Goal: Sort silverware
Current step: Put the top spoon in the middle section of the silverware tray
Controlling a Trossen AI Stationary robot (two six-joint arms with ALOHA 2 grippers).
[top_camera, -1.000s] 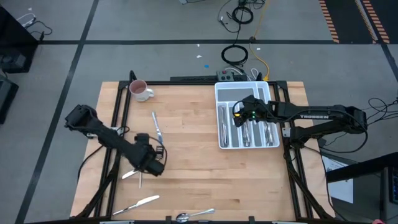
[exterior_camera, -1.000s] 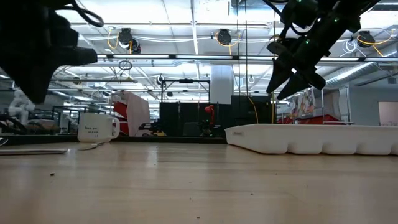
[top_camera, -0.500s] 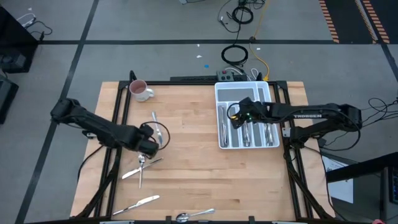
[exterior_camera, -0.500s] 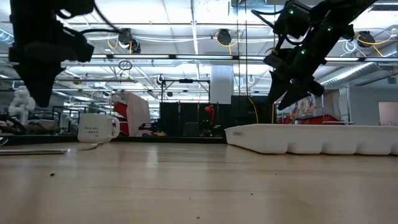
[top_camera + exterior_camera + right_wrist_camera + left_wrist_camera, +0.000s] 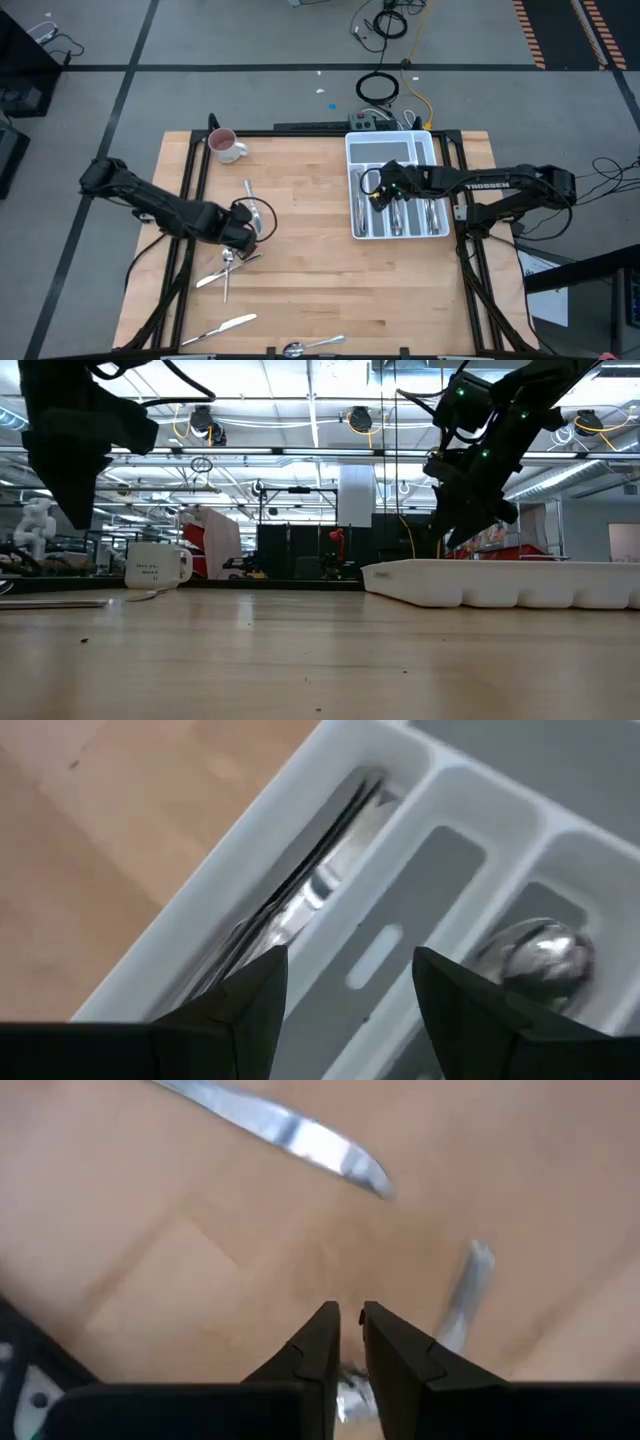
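Loose silverware lies flat on the wooden table: a knife (image 5: 251,198) just beyond my left gripper (image 5: 244,226), two crossed pieces (image 5: 228,268) on its near side, and a knife (image 5: 226,326) and a spoon (image 5: 311,345) by the near edge. In the left wrist view my left gripper (image 5: 350,1330) points down at silverware on the wood, its fingers a narrow gap apart with a bit of it showing between them. My right gripper (image 5: 380,191) hangs half open over the left slots of the white tray (image 5: 420,150). In its wrist view, the gripper (image 5: 350,1005) is above the knives (image 5: 300,900) lying in a slot.
A white-and-pink mug (image 5: 225,146) stands at the far left corner. A spoon (image 5: 535,950) lies in another tray slot. Bare wood stretches between my two grippers in the table's middle. Black frame rails (image 5: 190,180) run along the table's left and right sides.
My left gripper has rolled about its own axis. My right gripper has sunk toward the tray and shifted slightly toward the table's left.
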